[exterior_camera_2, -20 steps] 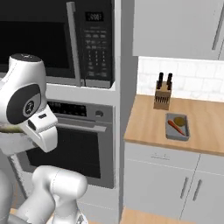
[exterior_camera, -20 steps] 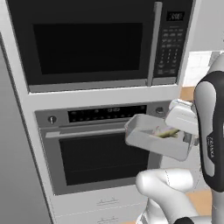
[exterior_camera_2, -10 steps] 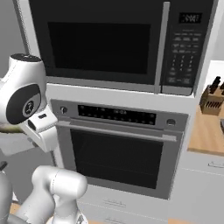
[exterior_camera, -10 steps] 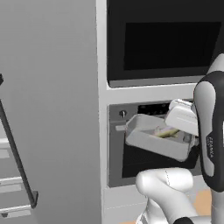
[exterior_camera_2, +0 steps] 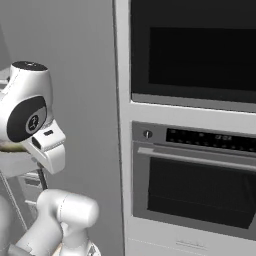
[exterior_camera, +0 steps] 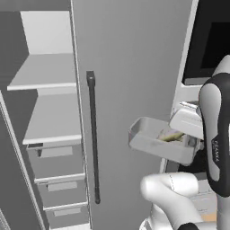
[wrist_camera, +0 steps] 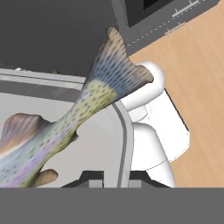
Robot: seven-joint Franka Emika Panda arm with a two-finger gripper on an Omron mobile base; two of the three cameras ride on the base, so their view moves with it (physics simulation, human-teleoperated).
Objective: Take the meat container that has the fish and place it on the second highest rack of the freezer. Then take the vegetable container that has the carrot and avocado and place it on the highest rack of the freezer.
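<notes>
Tray [exterior_camera: 158, 144] with fish [exterior_camera: 171, 136] is up in the air, carried by the arm in front of the freezer [exterior_camera: 130, 67] door, well apart from any rack. Gripper [wrist_camera: 117, 178] sits at the tray's rim: in the hand view the two dark tips flank the wall, so it looks clamped on the tray, and the tray hanging off the hand in the left base view agrees. Fish lies inside the tray, tail poking over the rim toward the oven [exterior_camera_2: 192, 185] side.

Progress, as a judgement: first half is mid-way. Tray is picked up and brought to the freezer, not yet placed. Freezer stands open at the left edge of the left base view, racks bare. Left to do: swing the tray round the door edge, set it on the second highest rack [exterior_camera: 56, 119], let go. Then the whole second half, the carrot and avocado tray onto the highest rack [exterior_camera: 45, 72].

Counts:
- trays: one
- fish: one
- open racks: two
- drawers [exterior_camera: 56, 157] under the racks: three fronts showing
- door handle [exterior_camera: 93, 134]: one long black bar
- ovens: one, with a dark microwave [exterior_camera_2: 192, 50] above it
</notes>
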